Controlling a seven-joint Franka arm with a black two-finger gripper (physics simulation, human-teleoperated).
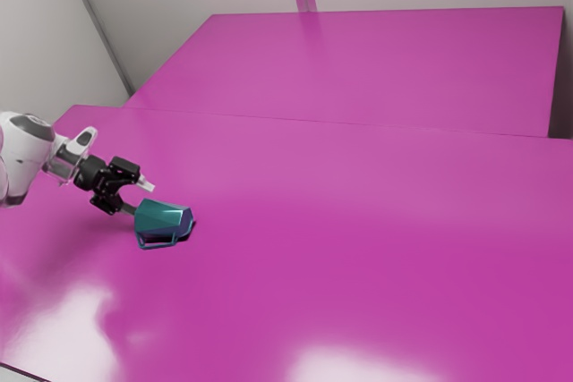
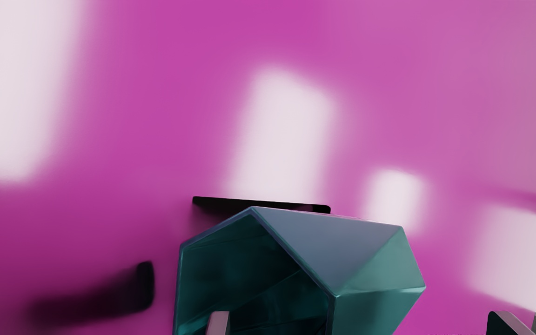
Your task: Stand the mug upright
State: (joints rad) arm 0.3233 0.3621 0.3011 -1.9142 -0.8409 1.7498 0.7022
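The tipped mug [image 1: 163, 218] lies partly between the widely spread jaws, one at its mouth.

Mug [image 2: 370, 260]: cut off by the wrist view's bottom edge
Hand [image 1: 139, 197]: one fingertip hidden by the mug, exterior view
Arm [image 1: 25, 154]: cut off, exterior view's left edge

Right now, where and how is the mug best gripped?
Mug: likely the side wall at its rim, from the mouth side, one finger inside, one outside. It lies on its side, mouth facing the gripper, whose open fingers could straddle that wall.
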